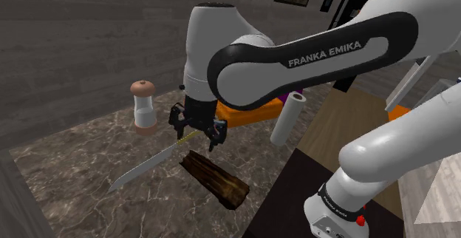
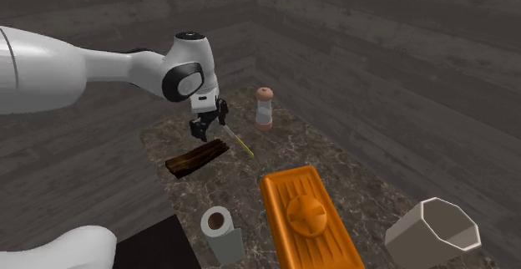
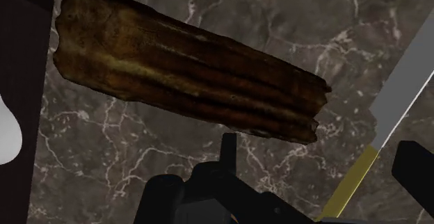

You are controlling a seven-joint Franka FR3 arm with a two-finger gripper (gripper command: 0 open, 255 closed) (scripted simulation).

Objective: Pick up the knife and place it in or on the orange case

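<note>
The knife (image 1: 144, 168) has a long grey blade and a thin yellow handle, and it lies slanted over the dark marble table (image 1: 81, 162), blade pointing to the shoulder view's lower left. My gripper (image 1: 198, 133) hovers over the handle end with its fingers open. In the wrist view the yellow handle (image 3: 351, 184) runs between the two fingers of my gripper (image 3: 323, 156), nearer one finger (image 3: 417, 163), and neither clasps it. The orange case (image 2: 309, 217) lies flat, lid closed, nearer the front in the second exterior view, partly hidden behind the arm in the shoulder view.
A dark brown log-like piece (image 1: 214, 179) lies close beside the knife. A shaker (image 1: 143, 107) with a brown cap stands at the back of the table. A white paper roll (image 1: 288, 118) stands next to the case. A white angular container (image 2: 434, 230) sits at the table's far end.
</note>
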